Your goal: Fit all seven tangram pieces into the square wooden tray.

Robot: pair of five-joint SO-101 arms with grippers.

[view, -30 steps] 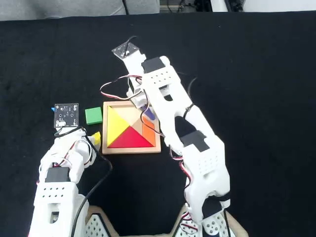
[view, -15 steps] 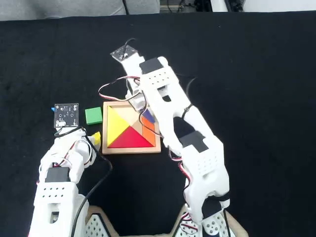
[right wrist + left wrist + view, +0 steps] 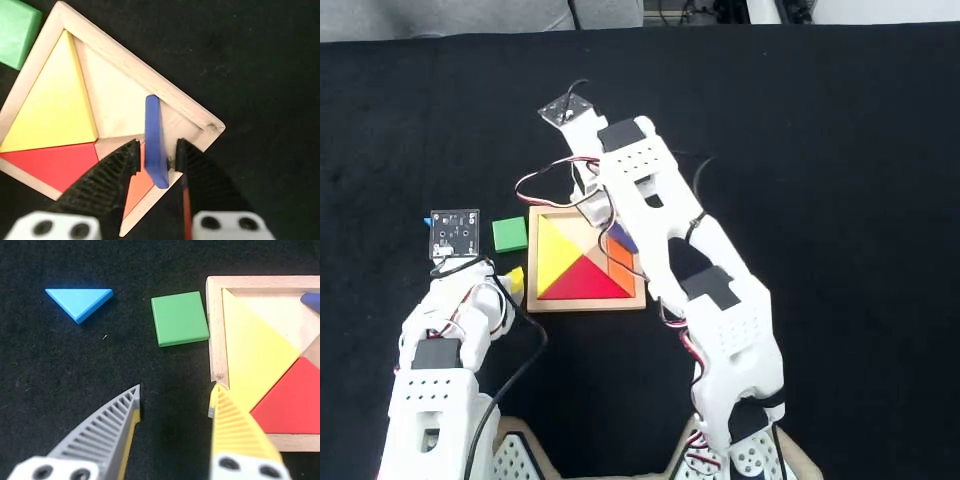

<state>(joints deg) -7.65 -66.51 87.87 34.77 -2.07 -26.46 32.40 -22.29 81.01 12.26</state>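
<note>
The square wooden tray (image 3: 586, 304) holds a yellow triangle (image 3: 555, 255), a red triangle (image 3: 585, 280) and an orange piece (image 3: 620, 270). My right gripper (image 3: 156, 147) hangs over the tray's right part, partly open around a dark blue piece (image 3: 155, 145) that stands on edge above the bare wood and the orange piece (image 3: 137, 187). The blue piece (image 3: 620, 238) peeks out beside the right arm. A green square (image 3: 180, 318) lies just left of the tray (image 3: 215, 330). Farther left lies a light blue triangle (image 3: 80, 301). My left gripper (image 3: 172, 400) is open and holds nothing, near the tray's front left corner.
Black cloth covers the table, with wide bare areas to the right of the tray and beyond it. The right arm's links (image 3: 660, 230) cross over the tray's right edge. The left arm (image 3: 445, 330) stands at the front left.
The right gripper has opened partway over the tray with the blue piece still between its fingers. The left arm has not moved.
</note>
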